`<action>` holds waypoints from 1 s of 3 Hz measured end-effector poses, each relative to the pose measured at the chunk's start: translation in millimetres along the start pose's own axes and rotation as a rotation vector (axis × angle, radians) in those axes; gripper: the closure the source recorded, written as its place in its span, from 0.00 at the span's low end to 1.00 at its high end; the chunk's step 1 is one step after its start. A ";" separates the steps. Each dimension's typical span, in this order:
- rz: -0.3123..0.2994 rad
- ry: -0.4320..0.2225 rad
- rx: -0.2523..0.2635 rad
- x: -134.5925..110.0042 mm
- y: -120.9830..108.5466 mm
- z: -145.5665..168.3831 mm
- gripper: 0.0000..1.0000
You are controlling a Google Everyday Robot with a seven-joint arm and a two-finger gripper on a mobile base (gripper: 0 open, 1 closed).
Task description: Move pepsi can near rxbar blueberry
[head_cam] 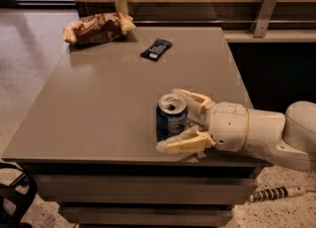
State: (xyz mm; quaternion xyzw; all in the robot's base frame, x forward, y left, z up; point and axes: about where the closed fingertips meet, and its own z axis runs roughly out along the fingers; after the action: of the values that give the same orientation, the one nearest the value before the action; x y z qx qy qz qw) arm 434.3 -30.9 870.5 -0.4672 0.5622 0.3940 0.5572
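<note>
The pepsi can (171,119), dark blue with a silver open top, stands upright near the front right of the grey table (108,103). My gripper (168,121) reaches in from the right and is open, with one cream finger (190,98) behind the can and the other finger (182,144) in front of it, low by the table. The can sits between them. The rxbar blueberry (156,49), a flat dark navy wrapper with white lettering, lies at the far middle of the table, well beyond the can.
A brown and tan snack bag (97,27) lies at the table's far left corner. A wooden wall with metal brackets (262,10) runs behind the table. The table's front edge is close below the can. A black object (15,197) sits on the floor at lower left.
</note>
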 end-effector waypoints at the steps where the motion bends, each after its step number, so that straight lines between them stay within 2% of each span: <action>1: -0.002 0.000 -0.004 -1.0 0.9 1.7 0.43; 3: -0.007 0.001 -0.012 -3.3 3.0 5.4 0.89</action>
State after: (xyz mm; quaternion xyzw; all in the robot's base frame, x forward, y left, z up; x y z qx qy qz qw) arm 432.6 -24.7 873.2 -0.4725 0.5585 0.3952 0.5555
